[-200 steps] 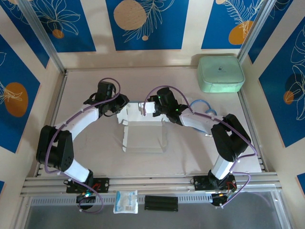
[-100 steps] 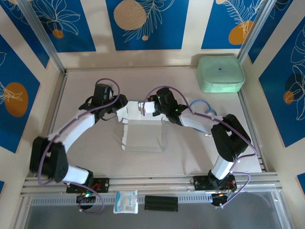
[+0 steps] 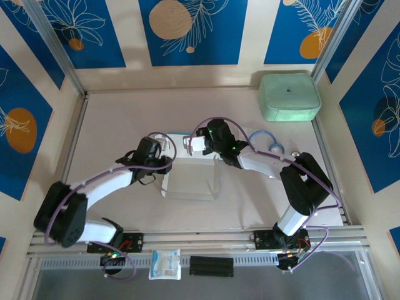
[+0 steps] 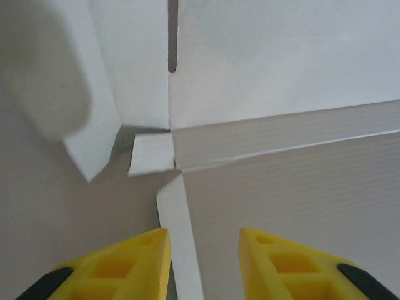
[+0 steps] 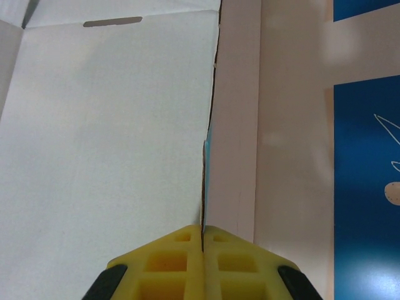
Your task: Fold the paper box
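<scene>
**A:** What is the room like?

**B:** You have a pale beige desk (image 3: 119, 119), closed in by cream walls (image 3: 187, 31) with blue panels of leaves and orange discs.

**A:** How do my tools stand?

**B:** Your right tool (image 5: 203, 236) is pinched tight on a thin edge of the paper box (image 5: 106, 137). The card runs straight into the seam between its yellow fingers (image 5: 169, 253), and a sliver of light blue shows along that edge. Your left tool (image 4: 203, 262) is narrowly parted and grips nothing. A slim white side strip of the card runs down into the gap, and I cannot tell whether either finger touches it.

**A:** Where is the box?

**B:** From above, it lies in the middle of the desk with its whitish inside facing up. Your right tool is at its far edge and your left tool at its left edge, close to the far-left corner. Past your left tool's fingers a small tab sits at that corner, and beyond a crease is a panel with a narrow slot.

**A:** What else is there?

**B:** A green case (image 3: 289, 95) sits in the far right corner, well apart from the box. A white packet (image 3: 165, 264) lies at the near edge, by your left arm's base.
</scene>
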{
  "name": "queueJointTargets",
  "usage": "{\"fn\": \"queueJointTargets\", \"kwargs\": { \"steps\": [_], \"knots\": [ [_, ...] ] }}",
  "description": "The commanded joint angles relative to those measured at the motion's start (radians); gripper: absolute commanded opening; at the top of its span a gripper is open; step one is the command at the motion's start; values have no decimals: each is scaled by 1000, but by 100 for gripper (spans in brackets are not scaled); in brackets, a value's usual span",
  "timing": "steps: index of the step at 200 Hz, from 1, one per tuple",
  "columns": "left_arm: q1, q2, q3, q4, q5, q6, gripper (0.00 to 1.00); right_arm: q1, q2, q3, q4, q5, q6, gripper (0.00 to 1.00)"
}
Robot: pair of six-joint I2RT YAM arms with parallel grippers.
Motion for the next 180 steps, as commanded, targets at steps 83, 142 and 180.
{"fn": "queueJointTargets", "kwargs": {
  "steps": [83, 142, 180],
  "knots": [
    [-2, 211, 136, 4, -165, 126, 53, 13, -57, -17, -8, 13, 4, 1],
    [2, 313, 205, -10, 38, 78, 40, 9, -31, -4, 9, 13, 13, 1],
    [3, 295, 210, 1, 58, 38, 28, 4, -26, -4, 14, 13, 19, 1]
  ]
}}
